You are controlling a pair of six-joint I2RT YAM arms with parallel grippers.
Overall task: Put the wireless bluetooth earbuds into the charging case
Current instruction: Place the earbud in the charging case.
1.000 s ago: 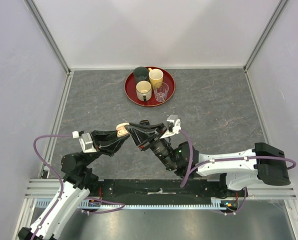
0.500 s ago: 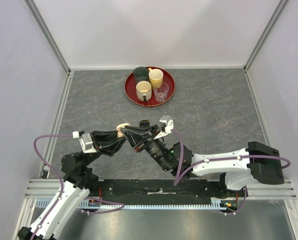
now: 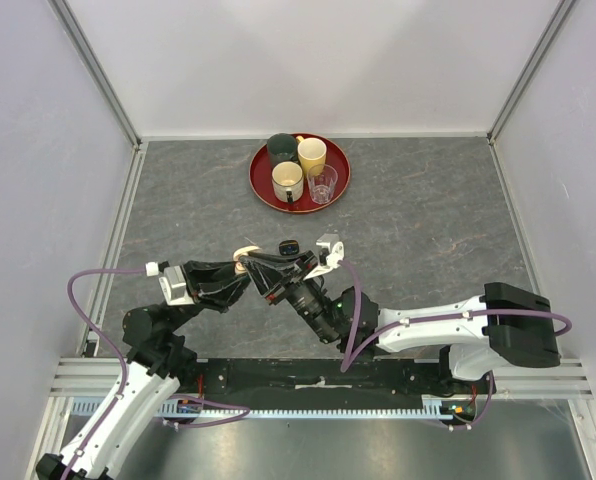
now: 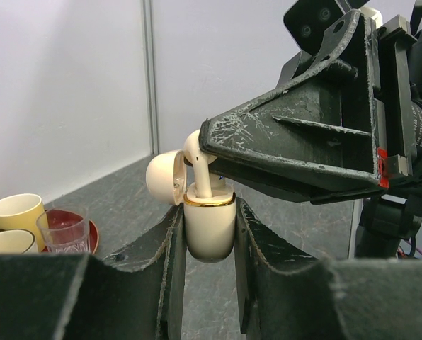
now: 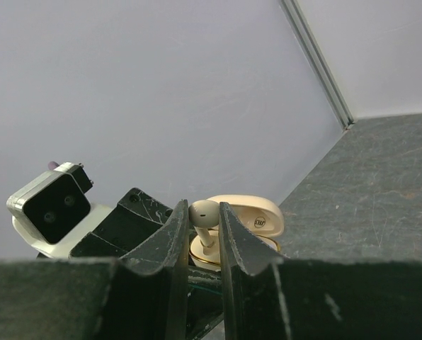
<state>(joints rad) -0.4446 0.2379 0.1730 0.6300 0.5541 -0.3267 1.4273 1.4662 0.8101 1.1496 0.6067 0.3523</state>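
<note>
My left gripper (image 4: 209, 234) is shut on the cream-white charging case (image 4: 209, 225), which stands upright with a gold rim and its lid (image 4: 165, 177) flipped open. My right gripper (image 5: 204, 216) is shut on a cream-white earbud (image 5: 204, 212) and holds it over the case (image 5: 232, 234), the stem (image 4: 202, 180) dipping into the case opening. In the top view the two grippers meet at the case (image 3: 246, 258) above the table, left gripper (image 3: 240, 270) from the left, right gripper (image 3: 260, 268) from the right. A black object (image 3: 288, 246) lies just beyond them; other earbuds are not visible.
A red round tray (image 3: 299, 172) at the back holds a dark cup, a yellow cup (image 3: 312, 156), a cream cup (image 3: 287, 180) and a clear glass (image 3: 322, 184). The tray and cups also show in the left wrist view (image 4: 16, 212). Grey walls enclose the table.
The right arm has moved left and closed in on the left gripper, bringing the earbud over the case. The left arm has stayed still.
</note>
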